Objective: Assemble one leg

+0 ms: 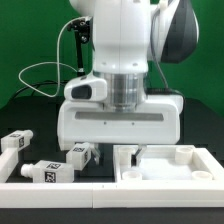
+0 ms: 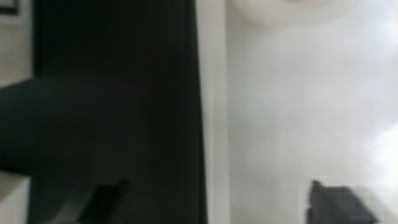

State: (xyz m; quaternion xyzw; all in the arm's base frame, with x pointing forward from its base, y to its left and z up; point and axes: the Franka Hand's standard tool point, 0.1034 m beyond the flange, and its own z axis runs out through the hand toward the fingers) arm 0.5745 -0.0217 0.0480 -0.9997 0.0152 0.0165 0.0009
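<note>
Three legs, small white blocks with black-and-white tags, lie on the black table in the exterior view's left: one far left, one nearer the front, one just beside my hand. My gripper hangs low between that leg and the large white tray-shaped part. In the wrist view my gripper is open, its dark fingertips wide apart, with only the tray part's white edge seen between them. One fingertip is over black table, the other over the tray part's white surface.
A white bar lies along the front at the exterior view's left. A rounded white bump of the tray part shows in the wrist view. Black cables hang behind the arm at the left.
</note>
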